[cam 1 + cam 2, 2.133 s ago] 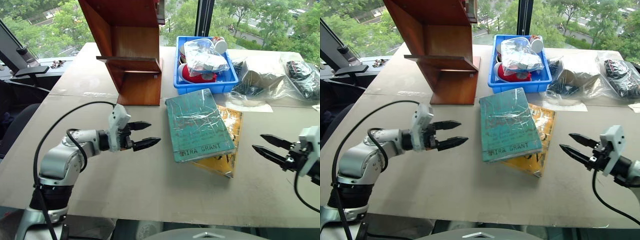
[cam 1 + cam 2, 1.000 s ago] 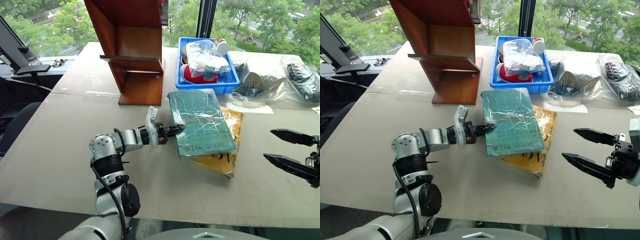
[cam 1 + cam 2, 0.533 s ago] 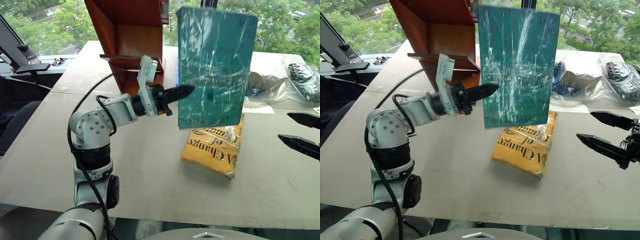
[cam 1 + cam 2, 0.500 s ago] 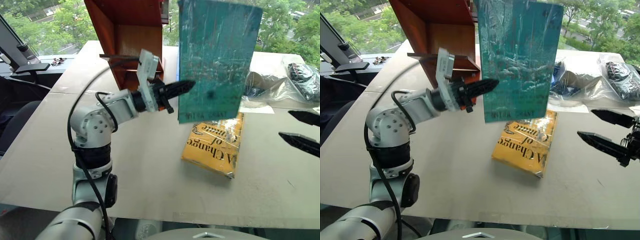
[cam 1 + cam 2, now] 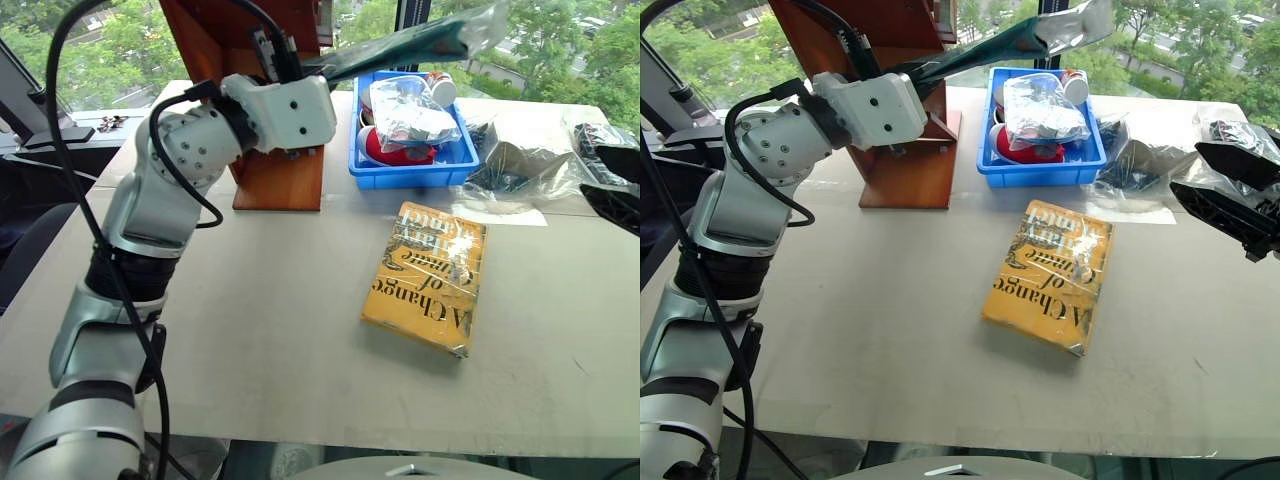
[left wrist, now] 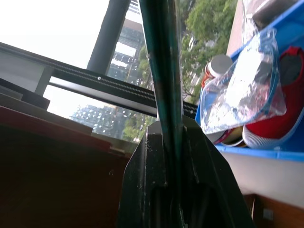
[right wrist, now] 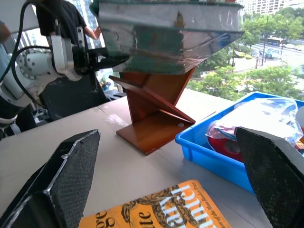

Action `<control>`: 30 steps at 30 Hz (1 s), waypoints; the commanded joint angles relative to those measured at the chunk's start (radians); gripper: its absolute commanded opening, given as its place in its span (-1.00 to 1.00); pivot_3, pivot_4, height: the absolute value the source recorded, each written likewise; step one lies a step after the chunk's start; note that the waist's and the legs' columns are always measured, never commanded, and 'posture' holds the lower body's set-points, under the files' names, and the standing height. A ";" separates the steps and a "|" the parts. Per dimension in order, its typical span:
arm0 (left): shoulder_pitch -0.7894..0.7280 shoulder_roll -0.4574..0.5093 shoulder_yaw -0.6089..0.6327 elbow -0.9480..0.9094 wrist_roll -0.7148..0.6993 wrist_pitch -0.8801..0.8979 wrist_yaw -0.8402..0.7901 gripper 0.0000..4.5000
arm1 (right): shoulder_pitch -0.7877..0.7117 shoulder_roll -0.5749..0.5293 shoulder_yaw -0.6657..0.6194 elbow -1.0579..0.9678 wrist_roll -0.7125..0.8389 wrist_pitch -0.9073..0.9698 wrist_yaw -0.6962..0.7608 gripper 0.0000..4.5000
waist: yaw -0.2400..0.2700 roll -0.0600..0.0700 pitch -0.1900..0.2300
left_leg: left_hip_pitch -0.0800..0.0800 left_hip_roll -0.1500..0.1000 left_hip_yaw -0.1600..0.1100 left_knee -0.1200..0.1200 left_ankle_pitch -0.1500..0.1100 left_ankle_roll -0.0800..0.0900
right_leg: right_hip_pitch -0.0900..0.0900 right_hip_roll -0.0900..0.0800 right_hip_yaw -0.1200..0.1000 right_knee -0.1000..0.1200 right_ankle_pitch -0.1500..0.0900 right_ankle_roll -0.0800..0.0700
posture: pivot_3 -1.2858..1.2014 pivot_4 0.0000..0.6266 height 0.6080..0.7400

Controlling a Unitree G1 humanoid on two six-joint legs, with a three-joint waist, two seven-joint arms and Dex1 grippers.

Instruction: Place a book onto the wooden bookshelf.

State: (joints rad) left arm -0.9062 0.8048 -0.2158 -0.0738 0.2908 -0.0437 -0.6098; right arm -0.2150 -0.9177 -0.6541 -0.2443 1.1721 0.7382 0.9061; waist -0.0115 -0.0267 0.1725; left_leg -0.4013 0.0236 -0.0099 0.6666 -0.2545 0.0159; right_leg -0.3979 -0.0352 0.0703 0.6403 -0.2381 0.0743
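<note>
The teal-green book [image 5: 400, 40] in shiny plastic wrap hangs high in the air, tipped almost flat, so the head views see it nearly edge-on. My left gripper [image 6: 171, 133] is shut on its near edge, with a finger [image 6: 147, 161] on each side. The book reaches out over the blue bin, just right of the wooden bookshelf [image 5: 270, 60]. From the right wrist the book [image 7: 166, 42] hangs in front of the bookshelf [image 7: 156, 114]. My right gripper [image 5: 1230, 190] is open and empty at the right edge, above the table.
A yellow-orange book [image 5: 428, 275] lies flat on the table [image 5: 250, 330]. The blue bin [image 5: 410, 175] with bagged items stands right of the shelf. Plastic bags [image 5: 520, 165] lie at the back right. A person [image 7: 61, 19] stands behind the left arm.
My left arm has lifted the book higher and tipped it from upright to nearly flat beside the shelf's top. My right gripper has risen, still open.
</note>
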 commanded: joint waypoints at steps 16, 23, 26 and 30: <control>0.124 0.122 0.082 -0.054 0.296 0.200 -0.087 -0.99 | -0.248 0.059 0.140 0.135 -0.056 -0.029 0.024 1.00 | -0.002 0.002 0.001 | -0.013 0.001 -0.001 0.003 0.000 0.000 | -0.015 0.000 -0.002 0.007 0.000 0.000 | 0.03 -0.52 1.00; 0.115 0.096 0.082 -0.047 0.321 0.267 -0.093 -0.54 | -0.284 0.069 0.159 0.153 -0.085 -0.030 0.033 1.00 | -0.008 0.002 0.001 | -0.012 0.001 -0.001 0.003 0.000 0.000 | -0.015 0.000 -0.002 0.009 0.000 0.000 | 0.03 -0.52 1.00; 0.122 0.090 0.086 -0.061 0.320 0.293 -0.095 0.07 | -0.284 0.071 0.159 0.157 -0.096 -0.033 0.041 1.00 | -0.004 0.002 0.001 | -0.012 0.001 -0.001 0.003 0.000 0.000 | -0.015 0.000 -0.002 0.010 0.000 0.000 | 0.03 -0.52 1.00; 0.127 0.091 0.096 -0.070 0.316 0.321 -0.089 0.95 | -0.289 0.075 0.158 0.165 -0.106 -0.036 0.049 1.00 | -0.002 0.002 0.001 | -0.013 0.001 -0.001 0.004 0.000 0.000 | -0.015 0.000 -0.002 0.010 0.000 0.000 | 0.03 -0.52 1.00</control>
State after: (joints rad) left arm -0.7736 0.8902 -0.1643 -0.1083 0.5993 0.2649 -0.7074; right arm -0.4826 -0.8381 -0.4785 -0.0667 1.0633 0.7211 0.9415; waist -0.0134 -0.0249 0.1735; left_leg -0.4139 0.0242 -0.0109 0.6703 -0.2543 0.0161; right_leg -0.4131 -0.0351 0.0685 0.6508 -0.2378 0.0743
